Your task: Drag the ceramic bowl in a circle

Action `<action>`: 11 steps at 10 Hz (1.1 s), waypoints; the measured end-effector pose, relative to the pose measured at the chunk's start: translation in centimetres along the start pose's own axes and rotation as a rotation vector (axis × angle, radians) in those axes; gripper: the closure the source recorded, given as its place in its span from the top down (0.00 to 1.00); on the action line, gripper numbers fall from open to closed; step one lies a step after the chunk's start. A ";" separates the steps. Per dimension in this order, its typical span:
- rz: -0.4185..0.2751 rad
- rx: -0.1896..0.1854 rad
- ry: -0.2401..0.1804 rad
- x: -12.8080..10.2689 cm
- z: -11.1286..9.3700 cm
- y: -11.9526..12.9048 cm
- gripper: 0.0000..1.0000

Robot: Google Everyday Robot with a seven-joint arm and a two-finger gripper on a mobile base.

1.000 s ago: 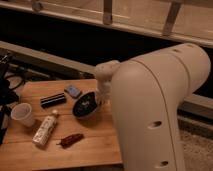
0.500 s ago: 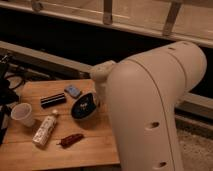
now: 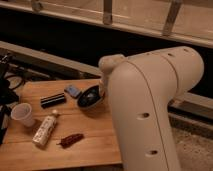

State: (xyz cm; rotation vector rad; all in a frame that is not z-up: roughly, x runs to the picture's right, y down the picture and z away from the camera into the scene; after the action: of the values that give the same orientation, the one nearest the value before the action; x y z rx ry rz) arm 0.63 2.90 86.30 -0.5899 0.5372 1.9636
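Jaws cannot be read: whether they are spread or closed does not show where the gripper comes down at the right rim of the ceramic bowl, just below the pale wrist of the arm. The bowl hangs above the wooden table near its far edge, tilted, with its dark inside facing the camera. Compared with half a second ago, the bowl lies a little farther back and to the right, and the arm's wrist has swung right with it. Everything else has kept its place: the small blue object just left of the bowl, the black bar, the white cup, the white bottle and the reddish-brown piece.
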 end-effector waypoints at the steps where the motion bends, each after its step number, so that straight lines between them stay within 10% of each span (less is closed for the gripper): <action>1: 0.032 -0.014 -0.018 -2.0 -0.6 0.0 0.00; 6: 0.230 -0.022 -0.053 -5.1 -2.5 -6.2 0.00; 11: 0.179 0.007 -0.040 -2.3 -3.1 -9.5 0.00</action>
State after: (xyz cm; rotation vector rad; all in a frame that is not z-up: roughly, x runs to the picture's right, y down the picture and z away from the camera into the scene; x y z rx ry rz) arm 10.62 3.46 84.13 -0.5113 0.5884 2.1369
